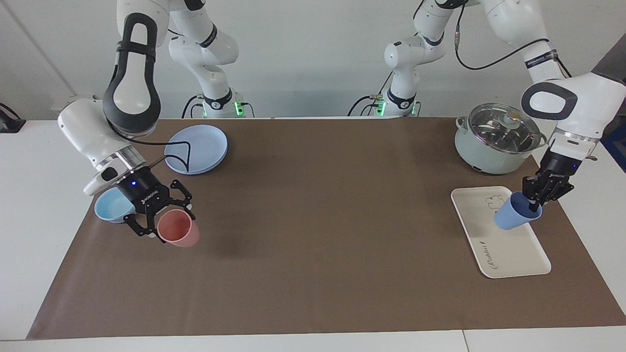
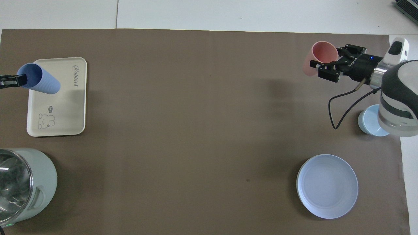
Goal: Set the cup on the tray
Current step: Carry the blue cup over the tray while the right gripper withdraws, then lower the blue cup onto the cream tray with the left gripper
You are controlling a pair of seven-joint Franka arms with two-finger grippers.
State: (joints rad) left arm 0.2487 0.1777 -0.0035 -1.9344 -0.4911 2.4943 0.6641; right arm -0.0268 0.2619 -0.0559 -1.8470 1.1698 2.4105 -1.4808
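Blue ribbed cup point(image 1: 511, 217), tilted, hangs over the tray point(image 1: 513, 254) at the left arm's end of the desk point(image 1: 313, 274), pinched by its rim in the left tool point(image 1: 538, 198). Right tool point(image 1: 164, 222) grips a pink cup point(image 1: 180, 234) above the desk beside the bowl point(image 1: 110, 208).

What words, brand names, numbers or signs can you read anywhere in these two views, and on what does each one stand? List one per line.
"Rabbit", in cursive, on the tray, at its end farther from the robots.
Small speech bubble beside the cartoon animal on the tray: too small to read.
White brand lettering on the right gripper: too small to read.
White lettering on the black band of the left arm: too small to read.
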